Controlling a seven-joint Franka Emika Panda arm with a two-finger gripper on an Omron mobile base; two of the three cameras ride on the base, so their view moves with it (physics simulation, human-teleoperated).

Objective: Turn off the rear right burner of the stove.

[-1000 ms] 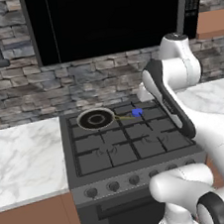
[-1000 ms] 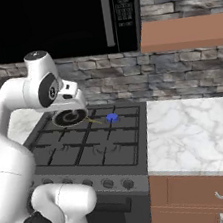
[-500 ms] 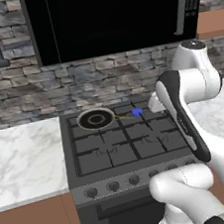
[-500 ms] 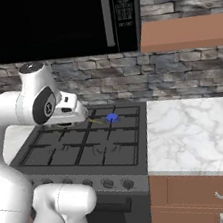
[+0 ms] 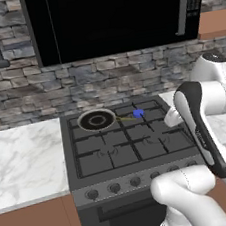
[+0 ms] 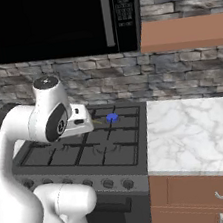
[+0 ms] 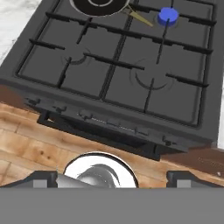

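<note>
The stove [image 5: 121,151] is a dark grey gas range with black grates. Its rear right burner [image 5: 138,113] carries a small bright blue spot, also visible from the right [image 6: 112,117] and at the top of the hand view [image 7: 167,15]. A round silver-rimmed pan [image 5: 96,120] sits on the rear left burner. A row of grey knobs [image 5: 114,187] runs along the front panel [image 7: 113,121]. My gripper [image 7: 113,178] hangs open above the stove's front edge, looking down on grates and knobs, touching nothing. The white hand [image 6: 80,122] hovers over the stove's right half.
A big black microwave [image 5: 108,20] hangs above the stove. Marble counters flank it on the left [image 5: 25,162] and on the right [image 6: 197,131]. Brown cabinets with drawers [image 6: 198,201] stand under the right counter. Wooden floor [image 7: 26,148] lies before the oven door.
The arm has swung its elbow away from the backsplash, and the hand has drawn back from near the pan toward the stove's front and lower. The blue spot stays.
</note>
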